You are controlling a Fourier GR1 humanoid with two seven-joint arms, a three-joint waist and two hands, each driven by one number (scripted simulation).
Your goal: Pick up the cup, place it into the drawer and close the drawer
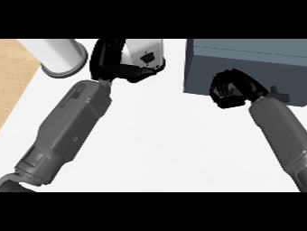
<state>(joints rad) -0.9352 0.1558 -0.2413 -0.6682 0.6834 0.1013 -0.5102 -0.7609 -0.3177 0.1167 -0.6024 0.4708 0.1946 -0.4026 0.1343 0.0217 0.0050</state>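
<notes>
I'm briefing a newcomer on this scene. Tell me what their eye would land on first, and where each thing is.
First, the left hand at the top centre, curled round a white cup. Next, the dark grey drawer unit filling the upper right, with the right hand curled at its front edge. A white cylinder lies at the upper left, where the white counter meets a wooden surface.

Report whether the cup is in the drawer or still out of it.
Out. The left hand curls round the white cup above the white counter, beside the grey drawer unit.
</notes>
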